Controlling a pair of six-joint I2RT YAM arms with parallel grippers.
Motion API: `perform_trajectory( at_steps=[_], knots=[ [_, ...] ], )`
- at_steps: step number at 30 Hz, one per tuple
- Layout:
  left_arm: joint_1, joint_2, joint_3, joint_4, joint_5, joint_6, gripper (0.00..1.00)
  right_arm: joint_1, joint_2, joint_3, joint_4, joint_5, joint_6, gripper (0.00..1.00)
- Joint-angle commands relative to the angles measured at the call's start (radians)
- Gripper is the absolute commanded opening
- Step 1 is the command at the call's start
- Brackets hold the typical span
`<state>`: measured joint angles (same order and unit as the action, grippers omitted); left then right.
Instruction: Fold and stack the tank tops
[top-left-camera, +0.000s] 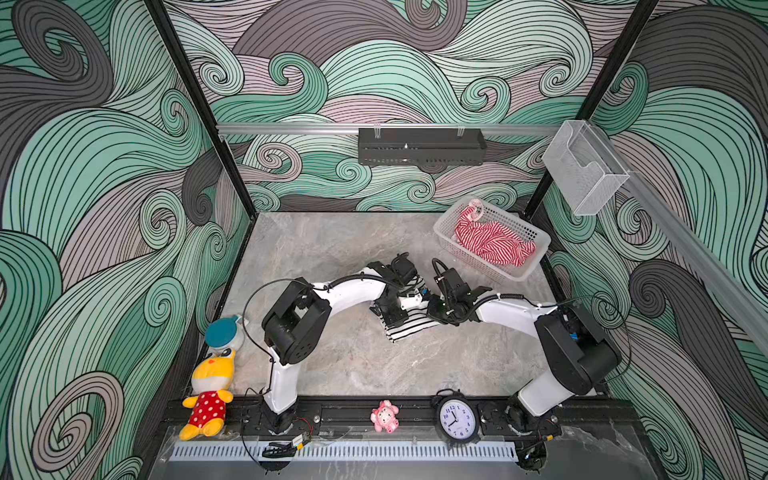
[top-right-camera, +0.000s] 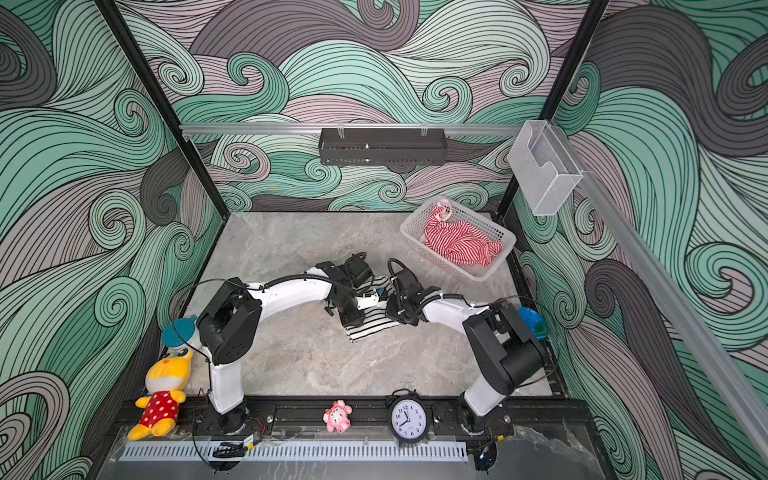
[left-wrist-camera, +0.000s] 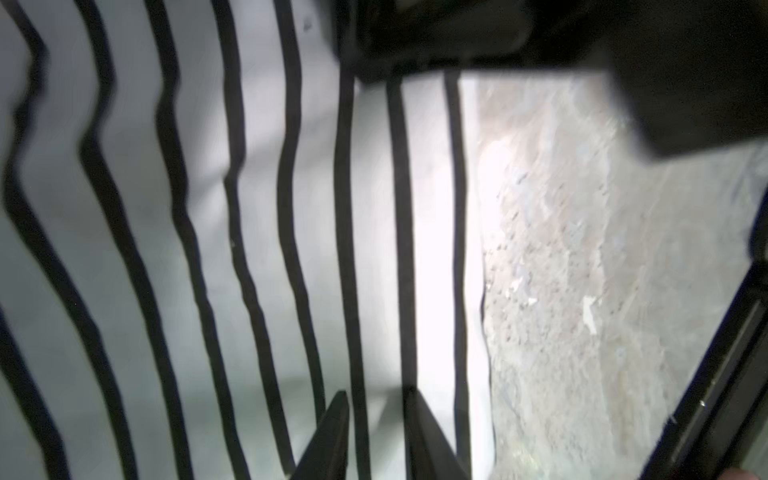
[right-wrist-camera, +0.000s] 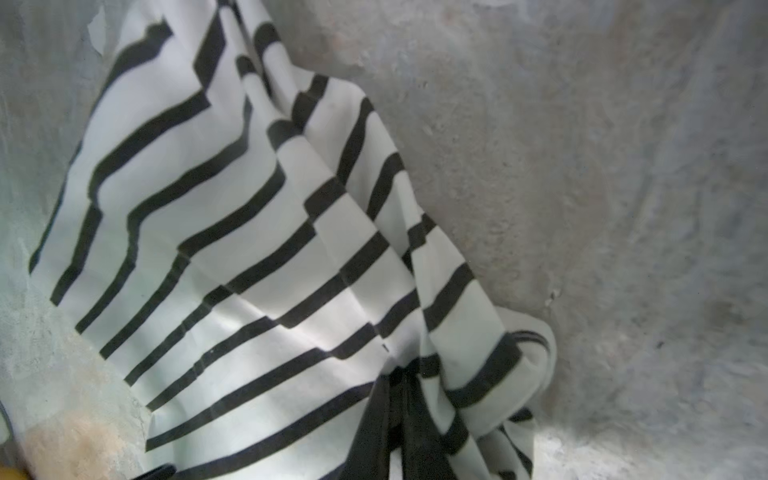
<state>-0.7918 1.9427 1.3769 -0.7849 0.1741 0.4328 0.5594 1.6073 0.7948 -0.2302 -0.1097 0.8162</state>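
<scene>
My arms hide most of the black-and-white top (top-left-camera: 409, 328) in both top views, so I can't see its full shape. It lies mid-table (top-left-camera: 332, 249). Both arms bend in low and meet over it. The right gripper (right-wrist-camera: 397, 386) pinches a bunch of it. The left gripper (left-wrist-camera: 376, 395) sits on the cloth, jaws a bit apart; I can't tell if it grips. The red top (top-left-camera: 494, 243) lies crumpled in the basket (top-left-camera: 469, 259).

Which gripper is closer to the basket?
Right. The right gripper pinches the black-striped top just short of the basket. The left gripper sits over the same top, farther from the basket.
</scene>
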Motion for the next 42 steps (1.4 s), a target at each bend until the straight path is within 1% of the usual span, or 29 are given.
perform_trajectory(
  at_steps=[1,3,5,9,11,14,20,22,24,27,29,31,33,36,37,38,40,42],
  knots=[
    [0.008,0.017,-0.076,-0.04,-0.083,-0.016,0.28,0.006,-0.017,-0.046,-0.037,0.03,0.01,0.11],
    [0.022,0.0,-0.116,-0.027,-0.086,-0.011,0.28,0.005,-0.018,-0.049,-0.038,0.025,0.007,0.11],
    [0.039,-0.01,-0.141,-0.029,-0.089,-0.005,0.28,0.011,-0.012,-0.047,-0.014,-0.007,0.016,0.11],
    [0.116,-0.041,-0.182,-0.016,-0.121,0.001,0.28,0.047,0.026,0.001,0.023,-0.054,0.036,0.12],
    [0.178,-0.048,-0.184,-0.018,-0.133,0.001,0.28,0.078,0.061,0.048,0.026,-0.062,0.044,0.13],
    [0.296,-0.054,-0.174,-0.027,-0.154,0.015,0.27,0.13,0.141,0.136,0.037,-0.078,0.066,0.13],
    [0.561,-0.075,-0.124,-0.028,-0.214,0.058,0.27,0.221,0.365,0.369,0.068,-0.113,0.131,0.13],
    [0.64,-0.102,-0.09,-0.044,-0.2,0.06,0.27,0.247,0.454,0.474,0.083,-0.132,0.16,0.13],
    [0.68,-0.147,-0.076,-0.053,-0.174,0.064,0.27,0.267,0.536,0.583,0.083,-0.146,0.182,0.13],
    [0.692,-0.233,-0.094,-0.022,-0.172,0.052,0.28,0.291,0.615,0.718,0.104,-0.193,0.213,0.13],
    [0.691,-0.274,-0.096,-0.02,-0.139,0.034,0.29,0.298,0.599,0.735,0.156,-0.214,0.212,0.16],
    [0.689,-0.304,-0.09,-0.022,-0.099,0.013,0.29,0.297,0.525,0.673,0.281,-0.233,0.209,0.22],
    [0.688,-0.319,-0.082,-0.031,-0.036,0.007,0.3,0.29,0.445,0.63,0.296,-0.226,0.185,0.3],
    [0.675,-0.315,-0.079,-0.03,0.072,-0.012,0.32,0.275,0.318,0.549,0.308,-0.219,0.16,0.52],
    [0.662,-0.305,-0.079,-0.03,0.093,-0.023,0.32,0.267,0.274,0.512,0.324,-0.222,0.163,0.58],
    [0.645,-0.293,-0.081,-0.028,0.098,-0.033,0.32,0.257,0.239,0.469,0.344,-0.229,0.169,0.6],
    [0.597,-0.263,-0.089,-0.018,0.09,-0.045,0.32,0.228,0.159,0.368,0.35,-0.212,0.187,0.61],
    [0.555,-0.231,-0.095,-0.015,0.084,-0.058,0.32,0.202,0.092,0.292,0.291,-0.173,0.18,0.59]
  ],
)
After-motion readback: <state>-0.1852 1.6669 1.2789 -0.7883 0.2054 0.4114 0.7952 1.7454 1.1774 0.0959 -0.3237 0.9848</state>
